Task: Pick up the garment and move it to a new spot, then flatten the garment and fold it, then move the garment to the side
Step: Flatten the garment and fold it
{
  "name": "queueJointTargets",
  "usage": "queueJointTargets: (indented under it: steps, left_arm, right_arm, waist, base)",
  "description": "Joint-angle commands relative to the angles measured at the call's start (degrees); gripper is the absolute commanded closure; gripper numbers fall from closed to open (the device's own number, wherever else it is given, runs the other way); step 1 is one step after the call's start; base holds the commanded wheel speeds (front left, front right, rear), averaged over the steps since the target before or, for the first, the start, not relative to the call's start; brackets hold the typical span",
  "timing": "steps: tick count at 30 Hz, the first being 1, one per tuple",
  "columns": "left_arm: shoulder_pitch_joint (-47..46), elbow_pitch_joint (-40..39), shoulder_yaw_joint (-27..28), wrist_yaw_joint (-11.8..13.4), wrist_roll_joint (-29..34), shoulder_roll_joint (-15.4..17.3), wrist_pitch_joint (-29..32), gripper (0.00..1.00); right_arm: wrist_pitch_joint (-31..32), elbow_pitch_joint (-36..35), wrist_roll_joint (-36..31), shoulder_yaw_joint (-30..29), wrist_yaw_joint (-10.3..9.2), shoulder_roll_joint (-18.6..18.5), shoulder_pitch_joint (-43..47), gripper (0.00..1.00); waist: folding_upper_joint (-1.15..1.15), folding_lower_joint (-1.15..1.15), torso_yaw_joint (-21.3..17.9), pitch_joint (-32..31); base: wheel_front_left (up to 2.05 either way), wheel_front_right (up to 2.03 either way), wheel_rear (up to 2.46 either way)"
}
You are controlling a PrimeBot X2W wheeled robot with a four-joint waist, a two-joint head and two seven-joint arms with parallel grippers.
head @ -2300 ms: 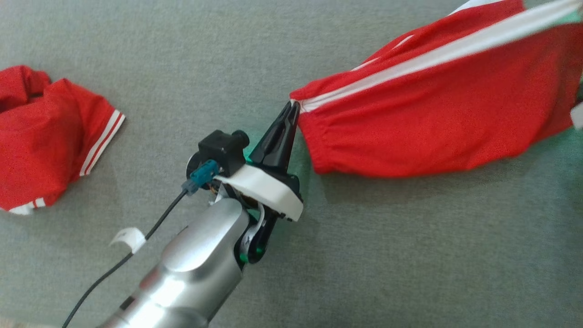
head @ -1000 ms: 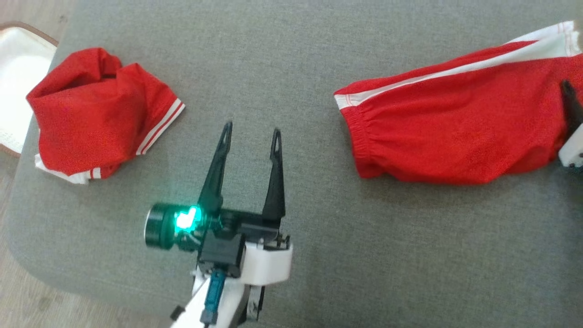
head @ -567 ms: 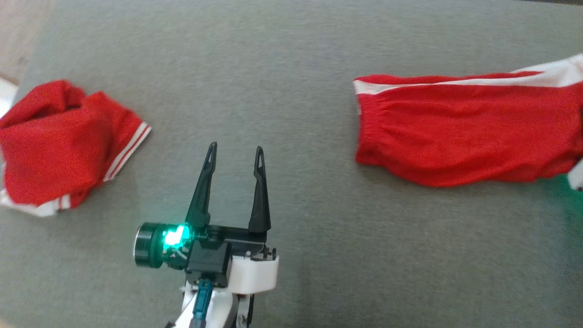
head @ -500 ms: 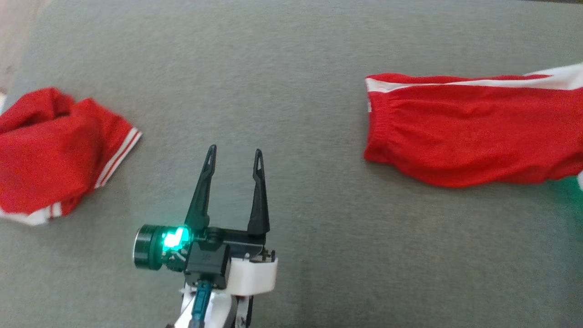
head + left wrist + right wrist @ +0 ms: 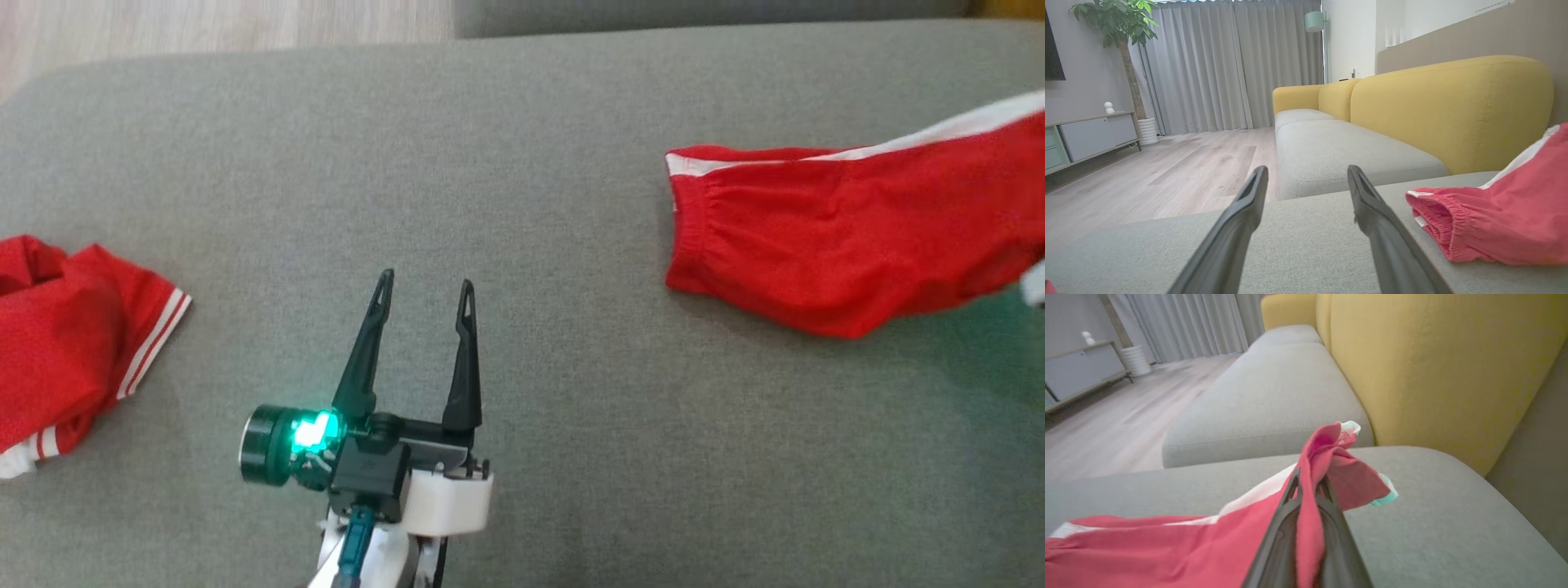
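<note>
My work surface: a grey fabric cushion (image 5: pixel 522 163) spanning the head view. At right of frame, a red garment (image 5: pixel 833 245) with a white side stripe lies lengthwise, its elastic hem toward centre. At the left edge lies a second red garment (image 5: pixel 65 343), crumpled and white-banded. The two are well apart.

Overhead head view; low wrist views; common grey cushion (image 5: pixel 571 425), red garment (image 5: pixel 833 245)
</note>
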Motion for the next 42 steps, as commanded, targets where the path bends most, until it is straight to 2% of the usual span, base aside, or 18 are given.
queueJointTargets:
  steps: [1, 7, 13, 16, 17, 18, 19, 23, 29, 36, 42]
  left_arm:
    - [0.3, -1.5, 2.1, -0.1, 0.5, 0.3, -0.2, 0.0]
    - [1.2, -0.8, 1.8, -1.3, 0.3, 0.2, -0.2, 0.0]
    - [1.6, 0.2, 1.0, -2.5, -0.5, 0.2, -0.2, 0.0]
    - [1.5, 0.6, 0.5, -2.8, -0.9, 0.1, -0.2, 0.0]
    - [1.5, 0.7, 0.3, -2.8, -1.0, 0.1, -0.2, 0.0]
    - [1.5, 0.8, 0.2, -2.9, -1.2, 0.1, -0.2, 0.0]
    - [1.6, 0.9, 0.0, -2.8, -1.3, 0.1, -0.2, 0.0]
    - [2.3, 1.2, 0.0, -2.7, -2.1, 0.1, -0.2, 0.0]
    - [4.8, 0.4, 2.4, -2.6, -2.7, 0.1, -0.2, 0.0]
    - [9.3, -1.8, 6.4, -2.8, -2.8, 0.5, -0.2, 0.0]
    - [13.1, -3.7, 9.9, -3.0, -2.2, 0.4, -0.2, 0.0]
  right_arm:
    - [-0.8, -1.9, -0.9, -0.1, 0.2, -0.7, 0.3, 1.0]
    - [-0.6, -8.9, -5.5, 0.0, 0.2, 4.0, 1.5, 1.0]
    - [3.4, -13.2, -8.3, 2.5, 0.2, 10.6, 1.6, 1.0]
    - [4.6, -13.9, -8.6, 3.9, 0.2, 14.9, 2.7, 0.89]
    - [4.7, -13.9, -8.7, 4.3, 0.2, 16.2, 3.1, 0.76]
    - [4.7, -14.0, -8.9, 4.8, 0.2, 17.4, 3.6, 0.24]
    - [4.4, -14.2, -8.9, 5.0, 0.2, 18.4, 4.0, 0.0]
    - [2.4, -15.4, -9.2, 4.8, 0.2, 20.2, 6.2, 0.0]
    - [-0.4, -19.3, -13.7, 0.6, 0.2, 18.1, 12.7, 0.0]
    - [-0.7, -27.2, -18.8, -9.1, 0.2, 18.2, 25.6, 0.0]
    - [-0.8, -34.9, -27.2, -17.7, 0.2, 21.2, 36.6, 0.0]
  waist:
    - [0.0, 0.0, -0.1, -0.7]
    - [0.0, 0.0, 1.1, -2.4]
    - [0.0, 0.0, 3.0, -2.8]
    - [0.0, 0.0, 4.2, -2.8]
    - [0.0, 0.0, 4.6, -2.8]
    - [0.0, 0.0, 4.9, -2.9]
    - [0.0, 0.0, 5.1, -3.1]
    - [0.0, 0.0, 5.1, -4.5]
    - [0.0, 0.0, 3.2, -8.0]
    - [0.0, 0.0, 1.7, -11.8]
    - [0.0, 0.0, 1.3, -14.2]
  base:
    - [0.0, 0.0, 0.0]
    - [0.0, 0.0, 0.0]
    - [0.0, 0.0, 0.0]
    - [0.0, 0.0, 0.0]
    - [0.0, 0.0, 0.0]
    - [0.0, 0.0, 0.0]
    - [0.0, 0.0, 0.0]
    - [0.0, 0.0, 0.0]
    - [0.0, 0.0, 0.0]
    - [0.0, 0.0, 0.0]
    - [0.0, 0.0, 0.0]
